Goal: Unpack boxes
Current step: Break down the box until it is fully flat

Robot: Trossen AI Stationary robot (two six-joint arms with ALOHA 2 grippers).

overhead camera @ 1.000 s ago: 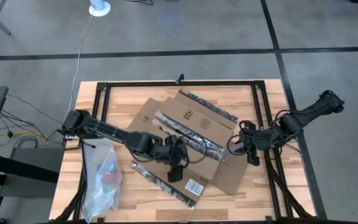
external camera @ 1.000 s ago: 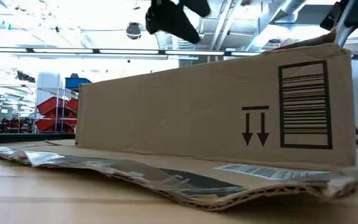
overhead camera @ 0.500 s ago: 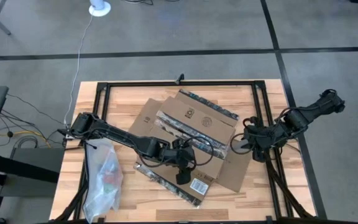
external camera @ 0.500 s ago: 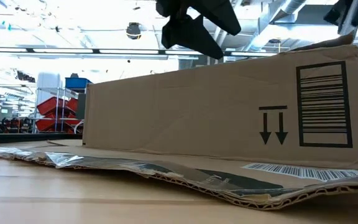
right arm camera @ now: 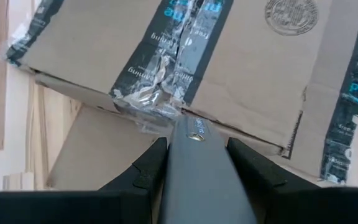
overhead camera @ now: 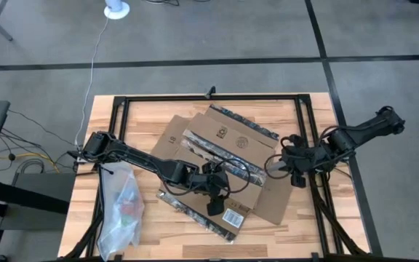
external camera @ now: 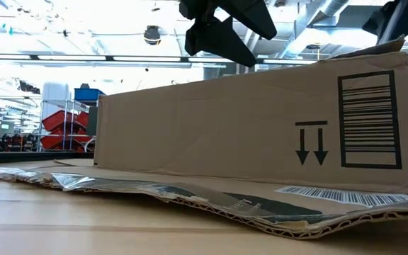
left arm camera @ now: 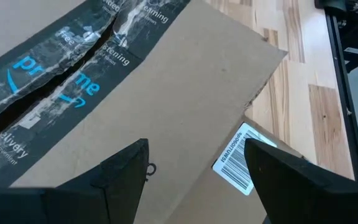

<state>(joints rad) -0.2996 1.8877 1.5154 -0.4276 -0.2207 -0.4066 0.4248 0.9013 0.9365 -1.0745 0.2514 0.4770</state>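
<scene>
The brown cardboard box lies mid-table with its flaps spread on the wood. One wall with arrows and a barcode stands upright. Dark printed tape runs along its torn seam, and a white barcode label sits on the near flap. My left gripper hovers open above the box's near side, nothing between its fingers. My right gripper is at the box's right end, shut on a grey flat tool. My right gripper pinches the grey flat tool between its two fingers, the tool lying along them and sticking out past their ends. It comes slanting down from the table's right. The tool's free end is at the torn tape on the box's end; whether it touches, I cannot tell.
A clear plastic zip bag with coloured contents lies at the table's left near corner. A black frame runs around the far and side edges of the table. Bare wood shows at the near right.
My left gripper has moved toward the table's right and a little toward the near edge, above the box. My right gripper has edged left toward the box's right end. In the low view the box's upright wall has shifted slightly to the picture's right.
</scene>
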